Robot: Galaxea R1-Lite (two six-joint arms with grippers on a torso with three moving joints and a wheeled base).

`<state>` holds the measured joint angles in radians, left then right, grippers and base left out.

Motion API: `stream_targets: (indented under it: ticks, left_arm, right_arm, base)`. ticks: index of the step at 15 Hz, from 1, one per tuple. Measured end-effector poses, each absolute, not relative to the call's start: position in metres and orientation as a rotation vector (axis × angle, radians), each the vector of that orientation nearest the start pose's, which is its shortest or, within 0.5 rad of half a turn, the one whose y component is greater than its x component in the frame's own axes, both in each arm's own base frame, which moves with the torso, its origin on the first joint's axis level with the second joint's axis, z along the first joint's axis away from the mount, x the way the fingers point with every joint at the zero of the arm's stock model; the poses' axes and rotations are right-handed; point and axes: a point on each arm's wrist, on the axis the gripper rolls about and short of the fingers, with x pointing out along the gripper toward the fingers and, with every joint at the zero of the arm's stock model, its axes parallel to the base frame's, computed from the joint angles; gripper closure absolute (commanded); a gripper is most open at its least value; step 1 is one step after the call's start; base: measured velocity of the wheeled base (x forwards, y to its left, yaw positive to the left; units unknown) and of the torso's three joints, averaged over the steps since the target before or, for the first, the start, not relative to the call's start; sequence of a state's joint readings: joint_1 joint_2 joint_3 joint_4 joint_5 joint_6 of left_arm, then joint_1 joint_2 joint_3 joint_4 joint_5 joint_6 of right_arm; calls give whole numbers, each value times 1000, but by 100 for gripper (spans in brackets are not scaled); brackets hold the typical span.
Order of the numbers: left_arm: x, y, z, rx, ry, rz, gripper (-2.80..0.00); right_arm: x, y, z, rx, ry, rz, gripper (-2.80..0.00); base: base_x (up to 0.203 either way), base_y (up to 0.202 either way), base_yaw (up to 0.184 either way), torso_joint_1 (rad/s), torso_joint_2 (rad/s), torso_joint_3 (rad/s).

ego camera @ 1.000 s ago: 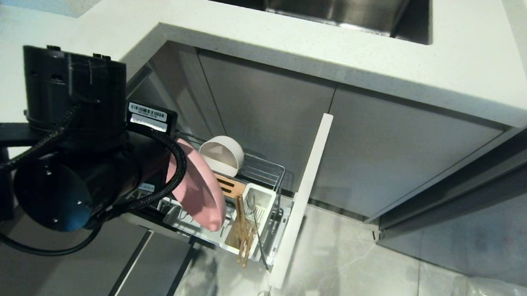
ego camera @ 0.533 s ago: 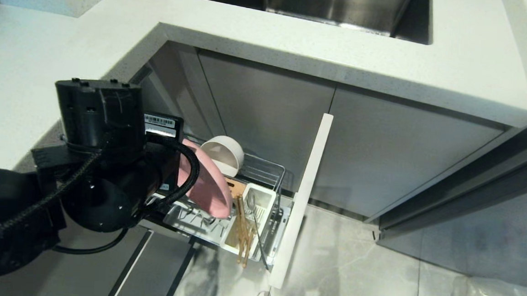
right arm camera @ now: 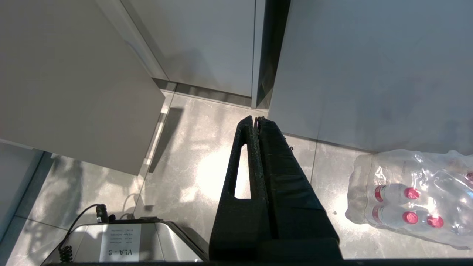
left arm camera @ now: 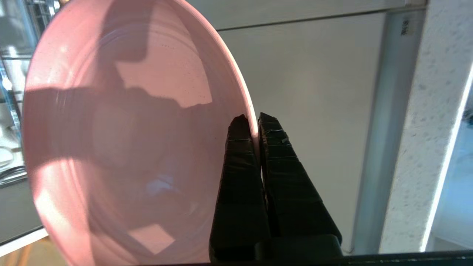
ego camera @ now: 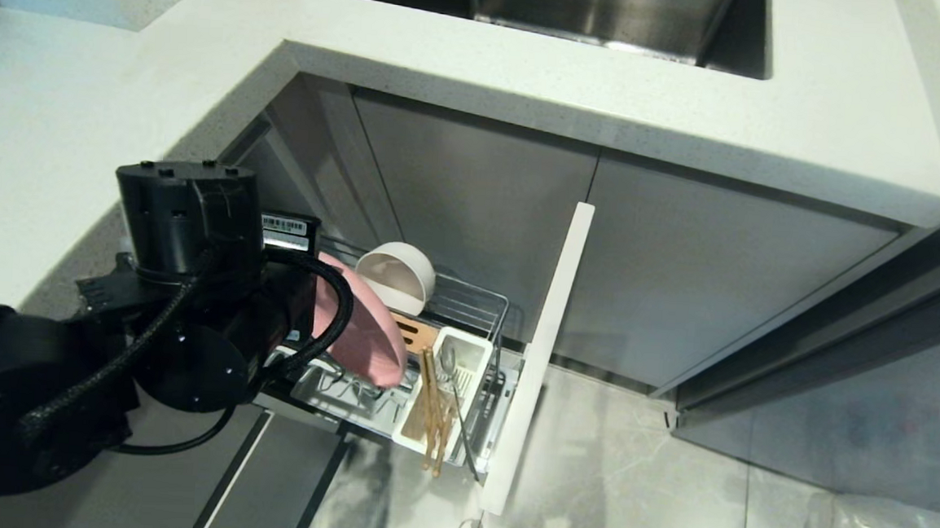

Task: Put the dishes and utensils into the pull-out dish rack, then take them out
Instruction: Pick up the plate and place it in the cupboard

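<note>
Landmark: pull-out dish rack (ego camera: 464, 353), drawn out from under the white bench (ego camera: 530, 80).

- Left arm: nearest the camera, on the side of the rack away from the drawer front (ego camera: 538, 350). Its black bulk hides the near end of the rack and part of the pink plate (ego camera: 363, 343); the left gripper (left arm camera: 255, 123) cannot be seen in the head view.
- Left gripper, wrist view: jaws clenched on the thin rim of the pink plate, one finger on each face. The plate stands on edge, its far rim in view at the left.
- Pink plate: over the rack's wire section; whether its lower edge sits between the wires is hard to make out.
- Chopsticks (ego camera: 434, 421) and spoon (ego camera: 455, 394): in the white cutlery box (ego camera: 464, 357), beside the drawer front; chopstick ends reach past the box edge.
- Wooden strip (ego camera: 415, 332): partly covered by the plate.
- White bowl (ego camera: 396, 276): on its side at the rack's far end, mouth toward the camera.
- Sink (ego camera: 583, 10): set in the bench beyond the rack, cut off at the frame.
- Right gripper (right arm camera: 255, 120): away from the rack, above the floor, jaws pressed together, empty; wrapped water bottles (right arm camera: 410, 197) lie nearby.
</note>
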<state>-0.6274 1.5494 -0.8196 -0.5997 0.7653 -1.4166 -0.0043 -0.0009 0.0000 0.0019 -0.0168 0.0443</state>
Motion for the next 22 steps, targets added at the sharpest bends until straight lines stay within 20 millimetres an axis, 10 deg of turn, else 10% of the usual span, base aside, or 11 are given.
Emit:
stream_targets:
  ticks: [22]
  left_arm:
    - [241,-145,218,-1403,-80,181,0]
  right_arm:
    - [-23,0,75,44,1,-21,0]
  base:
    - [0,0,0,0,0,0]
